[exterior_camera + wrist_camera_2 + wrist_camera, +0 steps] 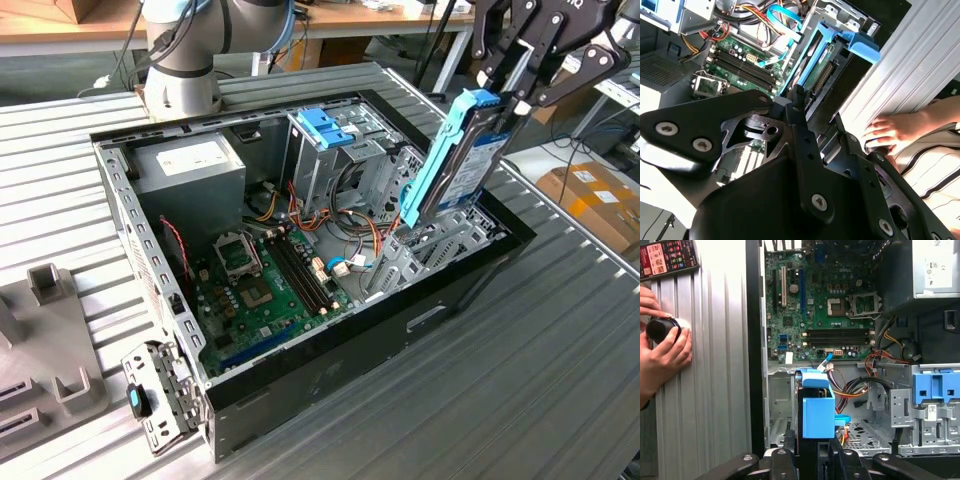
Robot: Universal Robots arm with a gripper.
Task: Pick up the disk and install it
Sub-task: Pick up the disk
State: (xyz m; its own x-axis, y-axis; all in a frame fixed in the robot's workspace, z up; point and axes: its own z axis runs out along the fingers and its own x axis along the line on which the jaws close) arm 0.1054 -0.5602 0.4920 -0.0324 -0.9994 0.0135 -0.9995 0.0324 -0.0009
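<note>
The tool is clamped shut on the upper end of the disk, its black fingers pressing on either side of the silver-grey body. The disk hangs steeply tilted over the open computer case, which lies on its side on the ribbed metal counter. One light-blue side rail faces the exterior view's left, and the blue tab at the top sits just under the fingers.

The lower end of the disk points down toward the metal drive bay at the corner of the case toward the exterior view's right. Whether it touches the bay walls cannot be told.

In the first wrist view the disk is seen end-on, its blue tab lined up with the open bay below the circuit board. In the second wrist view the blue rail runs away from the fingers toward the bay.

Elsewhere in the case, well apart from the disk, are the grey power-supply box and a blue ridged latch on the upright cage.

A person's hand rests on the counter just beside the case, curled around a small black round object.
</note>
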